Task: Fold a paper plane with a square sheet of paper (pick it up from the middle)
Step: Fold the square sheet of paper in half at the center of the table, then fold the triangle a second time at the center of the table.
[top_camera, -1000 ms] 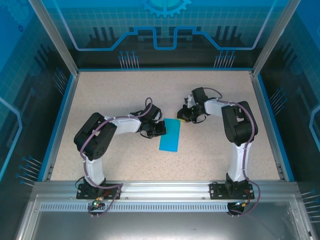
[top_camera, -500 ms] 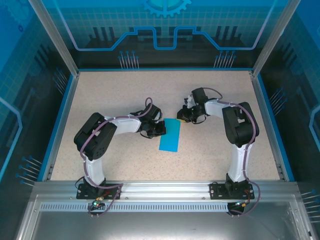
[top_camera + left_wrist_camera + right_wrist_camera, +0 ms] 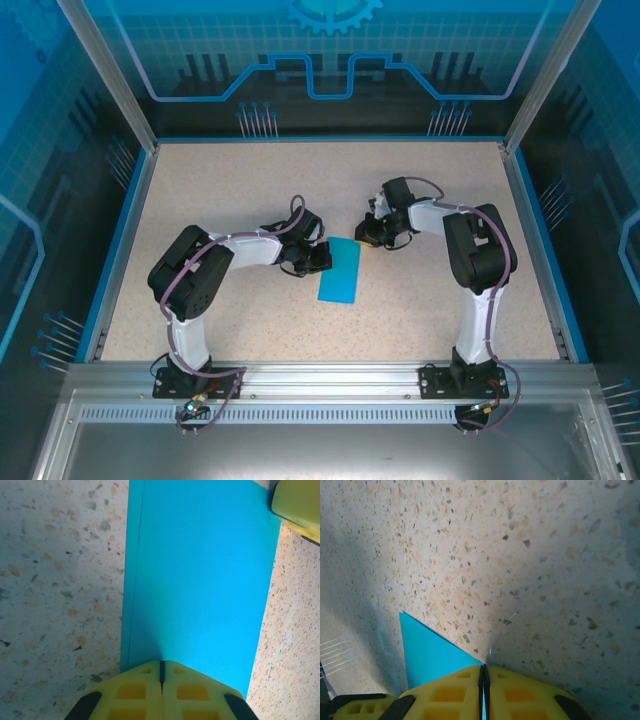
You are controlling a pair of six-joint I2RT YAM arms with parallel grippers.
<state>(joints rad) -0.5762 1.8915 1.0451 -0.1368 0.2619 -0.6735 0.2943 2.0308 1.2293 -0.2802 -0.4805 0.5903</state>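
Paper (image 3: pixel 340 271), folded to a long strip, lies flat on the tabletop (image 3: pixel 230 190). It looks thin, light and limp, likely to slide or crease, so pinch only an edge or corner. Your left tool (image 3: pixel 161 667) is clenched, tips at one edge. Your right tool (image 3: pixel 483 669), slightly open, sits at a far corner.

The left arm (image 3: pixel 190 275) and right arm (image 3: pixel 478 250) rise from the near edge with elbows crooked outward and wrists turned in toward each other. The left gripper (image 3: pixel 161 662) points right and sits low, its jaws pressed together. The right gripper (image 3: pixel 483 667) angles down and left, its jaws slightly open, at a corner of the sheet (image 3: pixel 427 652).
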